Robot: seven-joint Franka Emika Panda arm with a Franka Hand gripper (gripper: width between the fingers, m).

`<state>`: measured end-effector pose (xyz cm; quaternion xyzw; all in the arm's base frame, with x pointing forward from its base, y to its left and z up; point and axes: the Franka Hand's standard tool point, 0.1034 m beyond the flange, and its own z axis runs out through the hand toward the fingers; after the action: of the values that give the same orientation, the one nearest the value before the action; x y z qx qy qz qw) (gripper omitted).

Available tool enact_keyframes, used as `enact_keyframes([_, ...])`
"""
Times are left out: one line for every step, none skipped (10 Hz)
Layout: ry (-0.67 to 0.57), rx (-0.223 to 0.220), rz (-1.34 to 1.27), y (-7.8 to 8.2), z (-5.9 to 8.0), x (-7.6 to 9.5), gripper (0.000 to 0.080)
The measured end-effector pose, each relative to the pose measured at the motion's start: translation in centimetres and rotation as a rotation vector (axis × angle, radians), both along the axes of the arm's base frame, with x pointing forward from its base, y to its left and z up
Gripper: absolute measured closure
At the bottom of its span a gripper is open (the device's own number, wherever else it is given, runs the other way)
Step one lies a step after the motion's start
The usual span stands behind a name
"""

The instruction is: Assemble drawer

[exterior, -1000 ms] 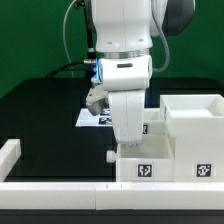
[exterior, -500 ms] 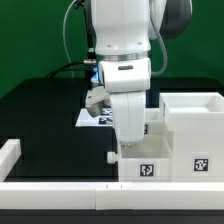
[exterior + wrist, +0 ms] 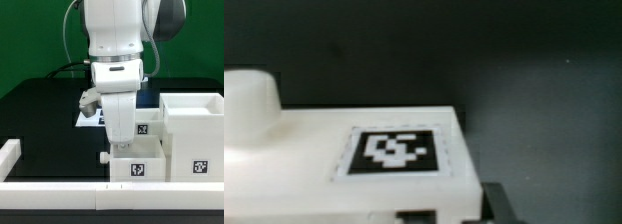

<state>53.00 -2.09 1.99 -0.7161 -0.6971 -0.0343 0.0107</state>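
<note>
Drawer tray [image 3: 137, 168] sits just behind the front rail [image 3: 60, 188], just beside the large housing [image 3: 192, 128], with its knob [image 3: 104, 157] toward the exterior view's left. The gripper [image 3: 122, 146] is lowered onto the tray with its jaws closed; whether they pinch a wall cannot be told. Expect light, rigid, smooth plastic. Grasp a thin wall or the knob and guard against slip.

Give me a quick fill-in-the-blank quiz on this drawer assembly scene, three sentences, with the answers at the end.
1. The drawer's large housing stands on the exterior view's ___ side of the arm.
2. The small tray below the arm has its round knob on the exterior view's ___ side.
3. The table top is ___ in colour.
Missing words: right; left; black.
</note>
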Motion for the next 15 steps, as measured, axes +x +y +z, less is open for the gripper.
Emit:
enact_keyframes([0.000, 0.000, 0.000, 0.0, 0.0, 0.0, 0.0761])
enact_keyframes([-0.005, -0.003, -0.002, 0.3, 0.2, 0.2, 0.0761])
enact_keyframes([-0.008, -0.009, -0.001, 0.4, 0.7, 0.3, 0.0761])
enact_keyframes([-0.019, -0.011, 0.006, 0.7, 1.4, 0.7, 0.0761])
enact_keyframes([-0.021, -0.011, 0.004, 1.0, 1.5, 0.8, 0.0761])
enact_keyframes([-0.021, -0.011, 0.001, 0.8, 1.5, 0.8, 0.0761])
enact_keyframes([-0.020, -0.011, 0.002, 0.9, 1.5, 0.7, 0.0761])
enact_keyframes([-0.020, -0.011, 0.002, 0.9, 1.5, 0.7, 0.0761])
enact_keyframes([-0.014, -0.008, -0.008, 1.1, 1.1, 0.6, 0.0761])
enact_keyframes([-0.004, -0.005, -0.011, 1.4, 0.6, 0.3, 0.0761])
enact_keyframes([-0.001, -0.003, -0.022, 1.6, 0.4, 0.2, 0.0761])
enact_keyframes([-0.006, -0.003, -0.026, 1.5, 0.4, 0.2, 0.0761])
enact_keyframes([-0.011, -0.001, -0.029, 1.2, 0.2, 0.1, 0.0761])
enact_keyframes([-0.011, -0.001, -0.031, 1.2, 0.2, 0.1, 0.0761])
enact_keyframes([-0.011, -0.001, -0.031, 1.2, 0.2, 0.1, 0.0761])
